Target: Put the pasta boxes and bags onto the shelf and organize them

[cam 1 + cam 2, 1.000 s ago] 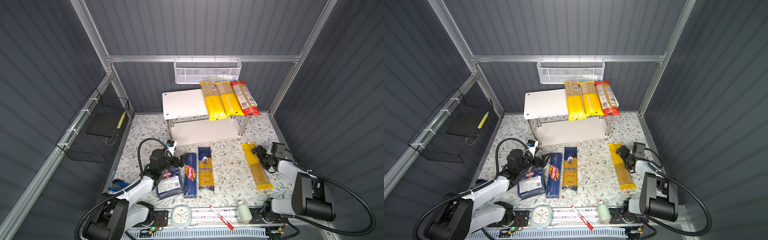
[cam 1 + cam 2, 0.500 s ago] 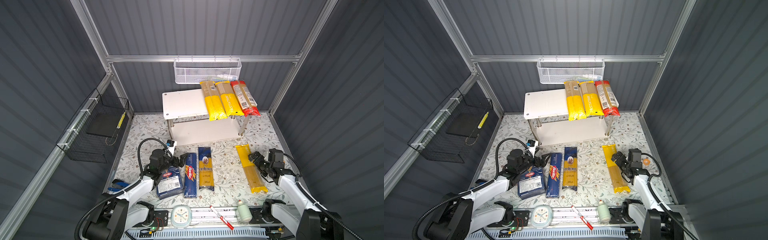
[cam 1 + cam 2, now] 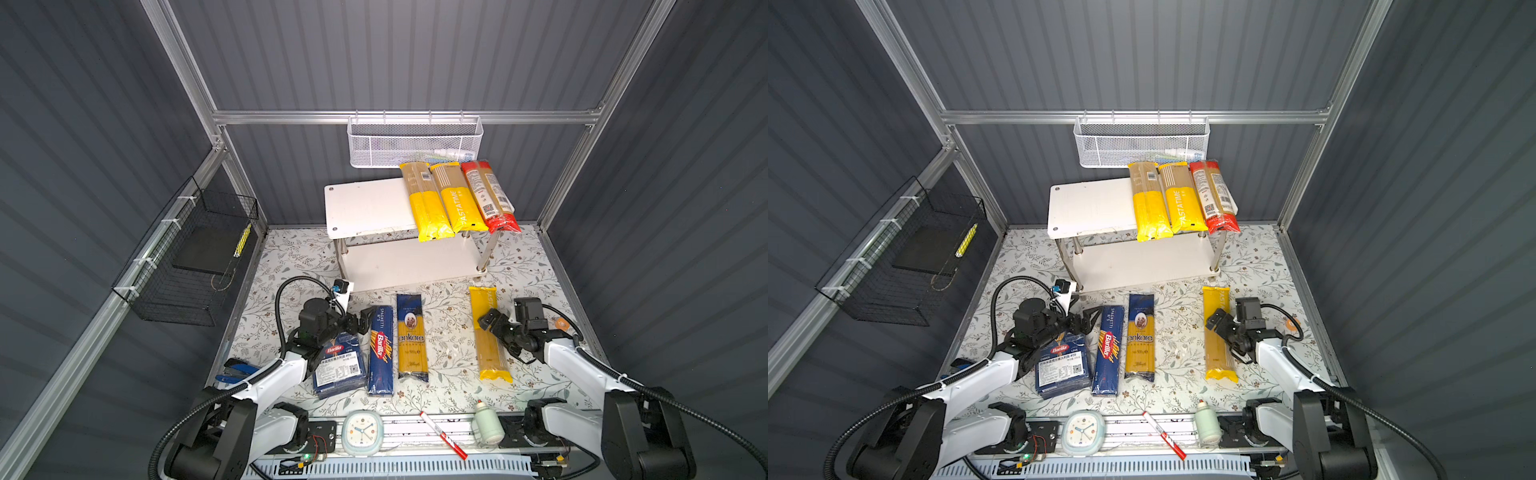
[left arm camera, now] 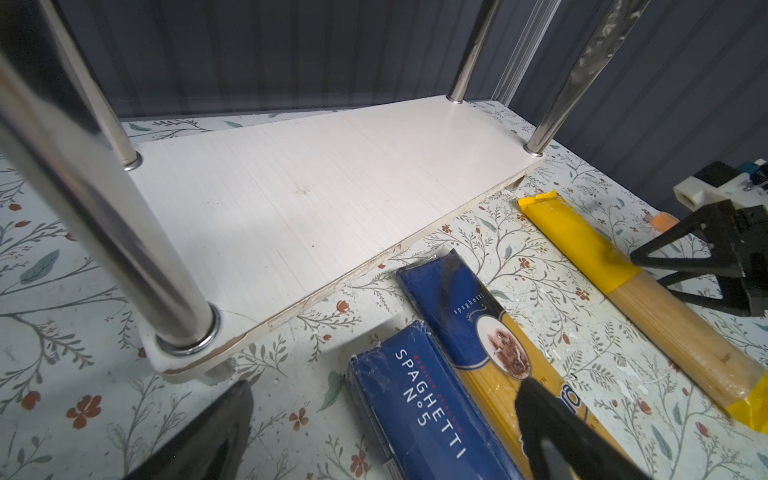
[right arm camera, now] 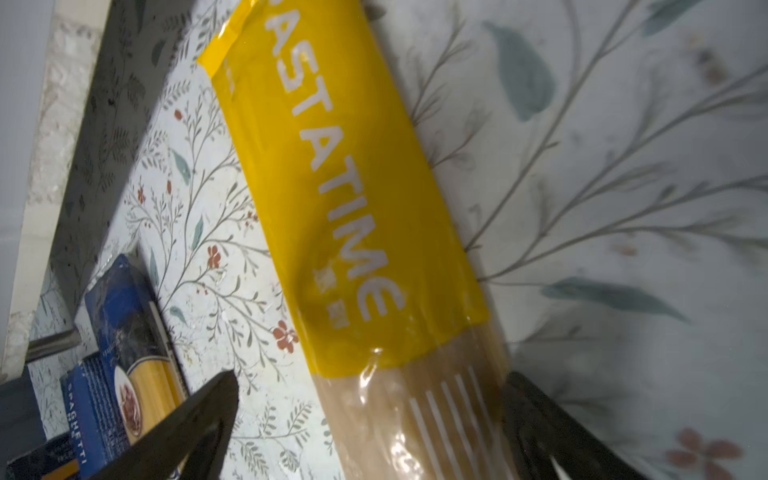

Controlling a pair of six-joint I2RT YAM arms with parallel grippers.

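Note:
The white shelf (image 3: 370, 208) holds two yellow bags (image 3: 426, 208) (image 3: 459, 203) and a red-and-clear bag (image 3: 488, 195) on its top board; the lower board (image 4: 316, 191) is bare. On the table lie the wide Barilla box (image 3: 338, 368), the narrow Barilla box (image 3: 381, 349) (image 4: 424, 399), the ankara bag (image 3: 411, 336) and a yellow Pastatime bag (image 3: 490, 336) (image 5: 357, 199). My left gripper (image 3: 360, 322) (image 4: 386, 395) is open over the narrow box's far end. My right gripper (image 3: 496, 332) (image 5: 370, 382) is open, its jaws straddling the Pastatime bag's clear middle.
A white mesh basket (image 3: 415, 143) hangs above the shelf, and a black wire basket (image 3: 187, 257) hangs on the left wall. Along the front edge are a clock (image 3: 361, 432), a red marker (image 3: 442, 434) and a small bottle (image 3: 486, 426). An orange bit (image 3: 559, 323) lies beyond the right wrist.
My right gripper has come nearer along the Pastatime bag, from its far end to its middle. The bag has shifted left and lies straighter. The left arm has not moved.

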